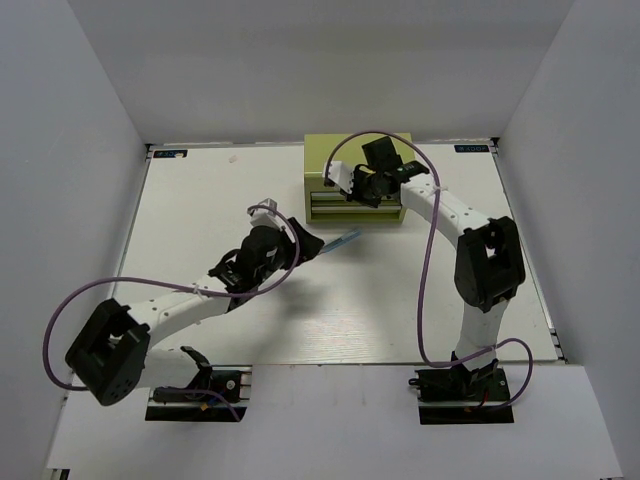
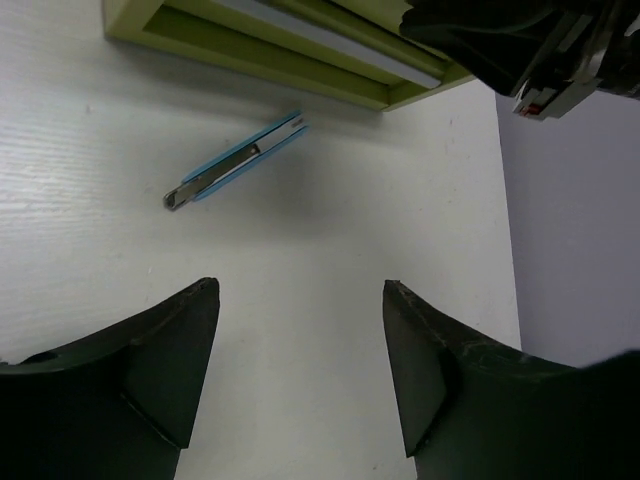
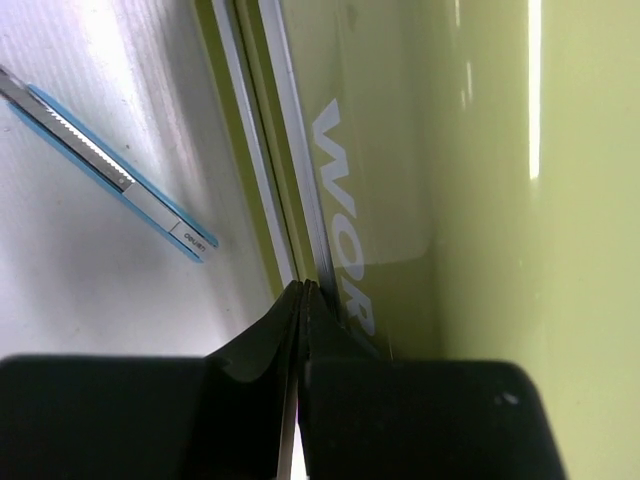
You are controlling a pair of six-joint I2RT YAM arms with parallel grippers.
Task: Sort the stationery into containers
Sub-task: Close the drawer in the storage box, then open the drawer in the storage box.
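Left pincer (image 2: 300, 295) gapes empty toward the blue-silver cutter (image 2: 237, 162) at eleven o'clock. Right pincer (image 3: 303, 292), shut, noses the chest (image 3: 480, 200) front, likely to tug it open.

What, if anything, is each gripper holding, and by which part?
The left gripper is open, empty; the blue cutter lies free. The right gripper is shut at a drawer edge of the chest; whether it pinches that edge cannot be told.
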